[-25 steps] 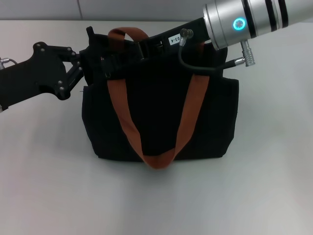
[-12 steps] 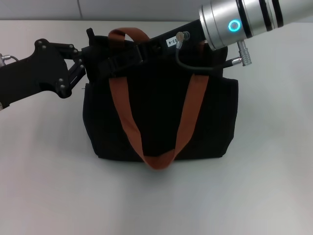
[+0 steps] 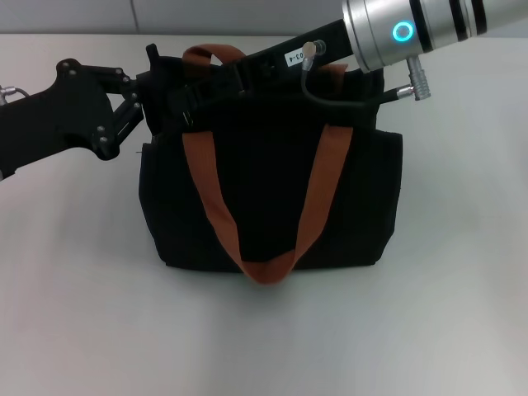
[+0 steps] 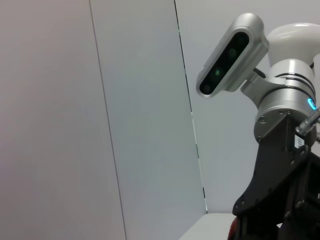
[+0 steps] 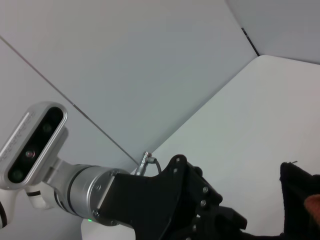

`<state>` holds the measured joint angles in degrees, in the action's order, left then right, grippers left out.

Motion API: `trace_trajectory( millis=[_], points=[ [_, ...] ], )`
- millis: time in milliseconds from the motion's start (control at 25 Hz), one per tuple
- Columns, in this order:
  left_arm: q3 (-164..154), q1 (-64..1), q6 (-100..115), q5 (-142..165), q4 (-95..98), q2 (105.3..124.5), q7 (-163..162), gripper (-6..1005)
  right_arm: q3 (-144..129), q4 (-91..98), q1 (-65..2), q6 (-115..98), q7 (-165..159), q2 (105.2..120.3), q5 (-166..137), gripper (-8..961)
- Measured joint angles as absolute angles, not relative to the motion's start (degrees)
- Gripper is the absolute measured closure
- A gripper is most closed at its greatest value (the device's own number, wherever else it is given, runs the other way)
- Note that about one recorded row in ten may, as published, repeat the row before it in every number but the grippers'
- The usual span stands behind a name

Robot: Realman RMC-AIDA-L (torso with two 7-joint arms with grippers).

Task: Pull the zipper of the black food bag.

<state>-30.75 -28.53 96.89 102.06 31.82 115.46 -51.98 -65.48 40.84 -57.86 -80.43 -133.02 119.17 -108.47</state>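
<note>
The black food bag (image 3: 268,198) stands upright in the middle of the table in the head view, with one orange-brown strap handle (image 3: 210,198) hanging down its front and another at the top behind. My left gripper (image 3: 153,97) reaches in from the left and is at the bag's top left corner. My right gripper (image 3: 198,99) reaches across the bag's top from the upper right, ending near the front strap's left side. The zipper is hidden among the black grippers and black fabric. A corner of the bag (image 5: 300,182) shows in the right wrist view.
The bag stands on a pale table (image 3: 264,338). A wall stands behind the table (image 3: 165,12). The left wrist view shows my right arm (image 4: 285,150) and its wrist camera (image 4: 230,55); the right wrist view shows my left arm (image 5: 165,200).
My right arm's wrist has dipped left, then come back up and right a little over the bag's top. My left arm has hardly moved. The bag stays put.
</note>
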Motion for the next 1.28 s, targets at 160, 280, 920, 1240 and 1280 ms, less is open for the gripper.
trace_trajectory(
  millis=[160, 280, 920, 1240, 1280],
  points=[
    [-30.25, -28.56, 96.8, 101.99, 31.82, 115.56, -52.11, 960, -66.07, 40.87, -57.87, -80.53, -132.99, 119.19, -108.47, 512],
    [-29.99, -28.6, 96.73, 101.96, 31.82, 115.59, -52.66, 960, -66.92, 40.88, -57.97, -80.55, -132.92, 119.3, -108.42, 513],
    [-29.43, -28.1, 96.71, 101.8, 31.76, 115.61, -52.91, 958, -67.85, 40.79, -57.95, -80.38, -132.21, 119.5, -106.7, 536],
    [-29.44, -28.0, 97.05, 101.77, 31.82, 115.61, -53.29, 957, -67.85, 40.64, -57.32, -80.29, -132.09, 119.36, -107.01, 745],
    [-29.44, -27.96, 97.09, 101.77, 31.82, 115.62, -53.3, 957, -67.85, 40.64, -57.3, -80.29, -132.04, 119.36, -107.08, 763]
  ],
)
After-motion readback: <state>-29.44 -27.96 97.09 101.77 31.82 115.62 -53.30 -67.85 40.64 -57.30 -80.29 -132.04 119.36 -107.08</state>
